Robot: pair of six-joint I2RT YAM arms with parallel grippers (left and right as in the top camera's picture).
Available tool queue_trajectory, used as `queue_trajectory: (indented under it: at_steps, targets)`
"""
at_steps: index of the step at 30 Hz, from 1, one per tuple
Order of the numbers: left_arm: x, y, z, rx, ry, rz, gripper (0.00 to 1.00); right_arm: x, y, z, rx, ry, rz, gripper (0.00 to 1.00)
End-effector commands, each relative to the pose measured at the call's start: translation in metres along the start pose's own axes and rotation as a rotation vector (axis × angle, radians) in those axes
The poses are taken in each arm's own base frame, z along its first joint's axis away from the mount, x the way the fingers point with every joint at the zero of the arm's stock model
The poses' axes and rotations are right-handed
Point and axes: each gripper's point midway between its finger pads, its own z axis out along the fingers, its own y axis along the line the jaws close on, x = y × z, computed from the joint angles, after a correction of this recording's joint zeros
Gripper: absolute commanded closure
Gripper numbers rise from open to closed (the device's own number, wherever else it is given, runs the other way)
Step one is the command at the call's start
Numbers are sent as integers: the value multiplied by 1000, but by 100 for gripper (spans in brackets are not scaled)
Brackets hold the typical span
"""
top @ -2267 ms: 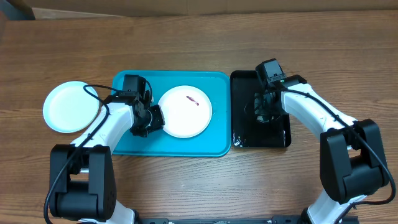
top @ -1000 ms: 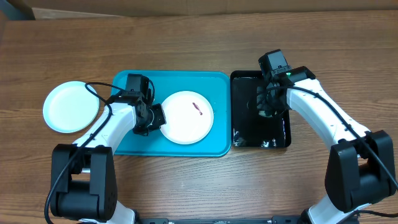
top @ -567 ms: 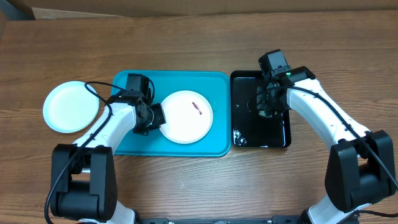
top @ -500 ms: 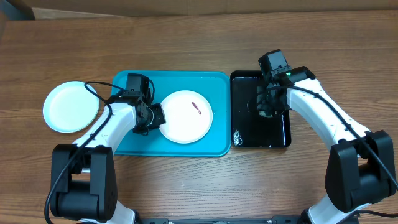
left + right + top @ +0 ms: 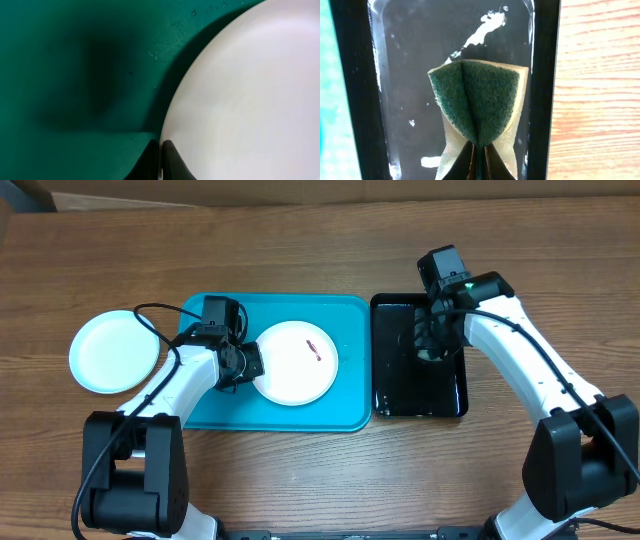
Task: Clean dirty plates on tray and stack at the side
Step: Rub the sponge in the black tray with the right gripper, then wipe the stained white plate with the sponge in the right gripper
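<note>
A white plate (image 5: pixel 294 362) with a small reddish smear (image 5: pixel 312 347) sits on the teal tray (image 5: pixel 345 320). My left gripper (image 5: pixel 256 364) is shut on its left rim. In the left wrist view the fingertips pinch the plate (image 5: pixel 240 90) edge at my left gripper (image 5: pixel 161 150), with the tray floor (image 5: pixel 75 75) beside it. My right gripper (image 5: pixel 428 348) hangs over the black tray (image 5: pixel 420 405), shut on a green sponge (image 5: pixel 480 95) that folds between the jaws of my right gripper (image 5: pixel 479 152).
A second pale plate (image 5: pixel 115 352) lies on the wooden table left of the teal tray. The black tray's floor (image 5: pixel 400 75) is wet and glossy. Bare wood (image 5: pixel 600 90) shows right of it.
The white plate has shifted slightly left and toward the back in my left gripper's hold. My right arm has moved a little toward the back of the black tray with the sponge.
</note>
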Motion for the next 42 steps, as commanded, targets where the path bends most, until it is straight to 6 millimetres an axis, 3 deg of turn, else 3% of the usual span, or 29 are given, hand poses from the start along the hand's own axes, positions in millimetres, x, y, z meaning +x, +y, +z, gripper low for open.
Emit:
queue_trajectory:
  at_steps: [1, 11, 19, 22, 26, 30, 35, 42]
  targets:
    - [9, -1, 6, 1, 32, 25, 94, -9, 1, -16, -20, -43, -10, 96]
    - [11, 0, 6, -2, 39, 21, 96, -6, 1, -10, -20, -38, -1, 96]
    - [11, 0, 6, -2, 39, 21, 96, -1, 13, -12, -90, -10, -18, 96]
    - [11, 0, 6, -2, 39, 21, 96, -4, 40, -29, -243, -7, -91, 96]
    - [10, 0, 6, -1, 38, 21, 96, -14, 84, -71, -443, -45, -169, 96]
    - [10, 0, 6, -1, 38, 17, 96, -14, 127, -86, -517, -107, -264, 96]
    - [11, -1, 6, 2, 39, 17, 96, -6, 175, -73, -479, -157, -380, 96]
    - [11, 0, 6, 2, 41, 18, 96, -4, 209, -20, -213, -250, -489, 96]
